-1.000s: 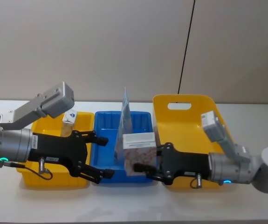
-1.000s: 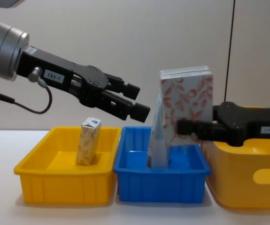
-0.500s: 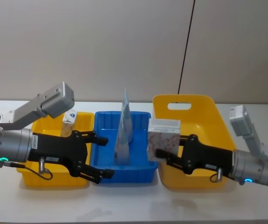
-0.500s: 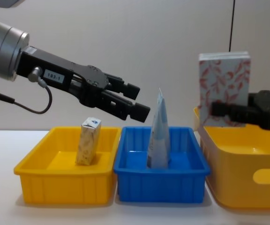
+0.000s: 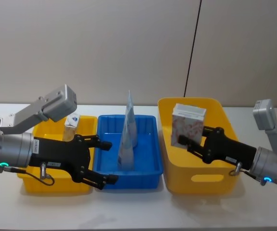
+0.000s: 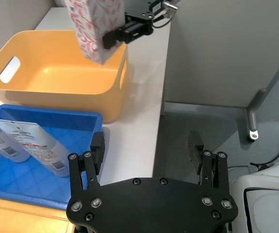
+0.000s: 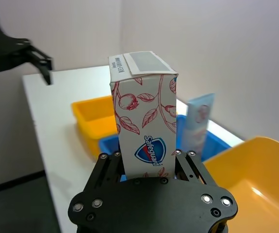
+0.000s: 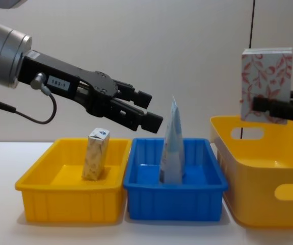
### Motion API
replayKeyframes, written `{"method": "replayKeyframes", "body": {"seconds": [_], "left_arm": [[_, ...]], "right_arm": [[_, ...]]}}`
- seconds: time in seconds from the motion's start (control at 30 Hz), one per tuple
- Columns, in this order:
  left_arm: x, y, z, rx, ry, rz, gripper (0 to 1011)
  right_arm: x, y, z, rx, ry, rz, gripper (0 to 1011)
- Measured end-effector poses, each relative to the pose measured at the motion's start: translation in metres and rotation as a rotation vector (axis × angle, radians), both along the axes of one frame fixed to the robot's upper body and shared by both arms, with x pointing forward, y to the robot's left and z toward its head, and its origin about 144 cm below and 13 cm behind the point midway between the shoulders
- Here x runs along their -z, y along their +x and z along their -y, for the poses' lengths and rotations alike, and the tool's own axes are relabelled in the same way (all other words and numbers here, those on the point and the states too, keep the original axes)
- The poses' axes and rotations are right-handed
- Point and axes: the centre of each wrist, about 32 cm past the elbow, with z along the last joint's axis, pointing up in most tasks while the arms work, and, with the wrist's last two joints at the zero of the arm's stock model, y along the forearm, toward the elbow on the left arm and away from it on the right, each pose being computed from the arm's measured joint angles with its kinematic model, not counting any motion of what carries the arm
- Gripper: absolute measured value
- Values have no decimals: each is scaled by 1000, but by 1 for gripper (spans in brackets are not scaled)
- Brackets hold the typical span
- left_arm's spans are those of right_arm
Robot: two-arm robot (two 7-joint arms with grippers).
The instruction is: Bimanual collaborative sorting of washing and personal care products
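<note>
A white box printed with red leaves [image 5: 187, 125] hangs upright over the large yellow bin [image 5: 196, 182], with my right gripper [image 5: 192, 139] shut on its lower part. The same box [image 8: 266, 81] and right gripper [image 8: 269, 105] sit above the bin's rim [image 8: 268, 204] in the chest view. My left gripper [image 5: 108, 161] hovers open and holds nothing, above the seam between the left yellow tray [image 5: 56, 186] and the blue tray [image 5: 148, 171]. Pale blue tubes [image 5: 128, 130] stand upright in the blue tray. A small carton [image 5: 72, 121] stands in the left yellow tray.
The three containers sit side by side on a white table [image 5: 143, 211], nearer its back edge. A plain wall runs close behind them. In the left wrist view, the table's edge [image 6: 158, 111] drops off to the floor beside the yellow bin [image 6: 57, 82].
My right gripper has carried the leaf-printed box rightward, from over the blue tray's front right corner to above the large yellow bin. The left arm has not moved.
</note>
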Motion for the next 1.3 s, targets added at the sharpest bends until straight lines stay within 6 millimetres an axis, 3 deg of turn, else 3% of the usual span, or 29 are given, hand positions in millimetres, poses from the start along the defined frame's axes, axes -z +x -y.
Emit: {"method": "replayKeyframes", "body": {"seconds": [0.67,1.3], "left_arm": [[0,0,0,0,0,0,1001],[0,0,0,0,0,0,1001]], "right_arm": [[6,11,-5,320,-36,-23,374],[18,48,-49,619,-85,-42,374]]}}
